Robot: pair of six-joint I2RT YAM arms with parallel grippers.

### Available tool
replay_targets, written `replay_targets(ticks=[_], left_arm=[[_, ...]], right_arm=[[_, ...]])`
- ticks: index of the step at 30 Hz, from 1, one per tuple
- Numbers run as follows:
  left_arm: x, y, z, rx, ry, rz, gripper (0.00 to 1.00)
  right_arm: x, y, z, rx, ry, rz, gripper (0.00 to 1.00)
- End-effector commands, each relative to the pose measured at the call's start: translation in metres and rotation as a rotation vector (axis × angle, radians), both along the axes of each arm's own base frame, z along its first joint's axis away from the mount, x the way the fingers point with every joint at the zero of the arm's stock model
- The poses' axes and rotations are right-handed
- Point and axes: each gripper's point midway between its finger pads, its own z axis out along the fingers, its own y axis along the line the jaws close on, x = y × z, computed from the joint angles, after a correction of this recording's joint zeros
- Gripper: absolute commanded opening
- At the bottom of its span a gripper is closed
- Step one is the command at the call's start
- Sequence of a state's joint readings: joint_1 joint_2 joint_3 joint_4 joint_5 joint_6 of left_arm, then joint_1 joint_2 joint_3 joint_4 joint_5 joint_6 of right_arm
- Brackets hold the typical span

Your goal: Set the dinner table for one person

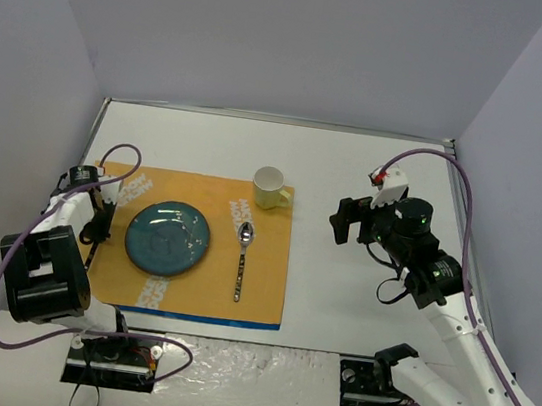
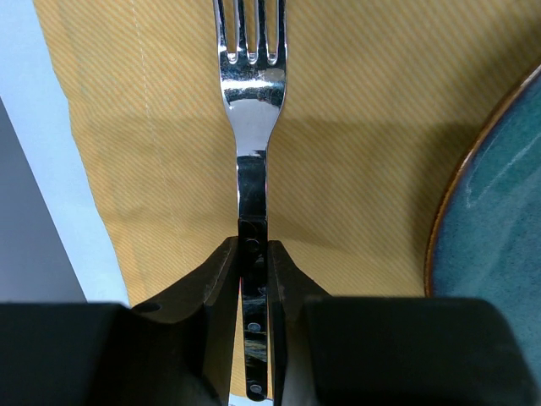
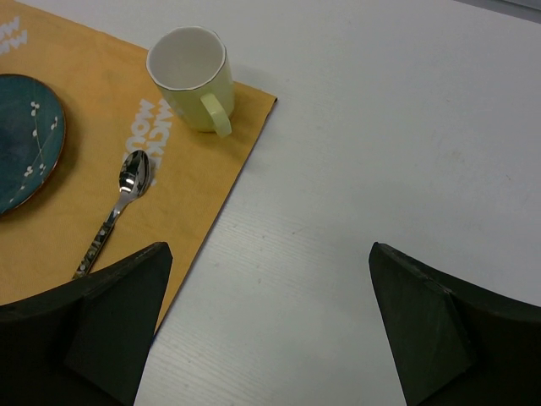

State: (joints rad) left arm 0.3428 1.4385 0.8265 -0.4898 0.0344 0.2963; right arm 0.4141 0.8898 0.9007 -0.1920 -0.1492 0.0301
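On the white dinner table (image 1: pixel 377 167) lies an orange placemat (image 1: pixel 263 298) with a teal plate (image 1: pixel 167 238) in its middle. A spoon (image 1: pixel 241 259) lies right of the plate, and a pale yellow cup (image 1: pixel 270 187) stands at the mat's far right corner. My left gripper (image 1: pixel 96 224) is low over the mat's left strip, left of the plate. In the left wrist view it (image 2: pixel 254 254) is shut on the dark handle of a fork (image 2: pixel 252 93), tines pointing away. My right gripper (image 1: pixel 349 219) hangs open and empty over bare table (image 3: pixel 380 127), right of the mat.
Grey walls close in the table on the left, back and right. The mat's left edge (image 2: pixel 84 178) lies close to the left wall. The right wrist view shows the cup (image 3: pixel 190 76), the spoon (image 3: pixel 118 207) and the plate's rim (image 3: pixel 34 139).
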Motion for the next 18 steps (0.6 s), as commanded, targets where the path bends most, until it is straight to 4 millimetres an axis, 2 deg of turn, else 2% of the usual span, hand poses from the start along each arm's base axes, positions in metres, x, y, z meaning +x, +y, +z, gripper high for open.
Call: replay_targets(ticks=[1, 4, 6, 18], left_arm=[[0.004, 0.009, 0.008, 0.039, 0.001, -0.019, 0.00], [0.002, 0.009, 0.002, 0.031, 0.028, -0.023, 0.00], [0.003, 0.009, 0.000, 0.026, 0.038, -0.022, 0.04], [0.000, 0.017, -0.013, 0.035, 0.113, 0.003, 0.04]], right_arm=[[0.005, -0.001, 0.010, -0.007, -0.056, -0.009, 1.00], [0.005, 0.000, 0.009, -0.009, -0.054, -0.009, 1.00], [0.005, 0.000, 0.008, -0.011, -0.052, -0.011, 1.00], [0.006, 0.000, 0.007, -0.014, -0.048, -0.013, 1.00]])
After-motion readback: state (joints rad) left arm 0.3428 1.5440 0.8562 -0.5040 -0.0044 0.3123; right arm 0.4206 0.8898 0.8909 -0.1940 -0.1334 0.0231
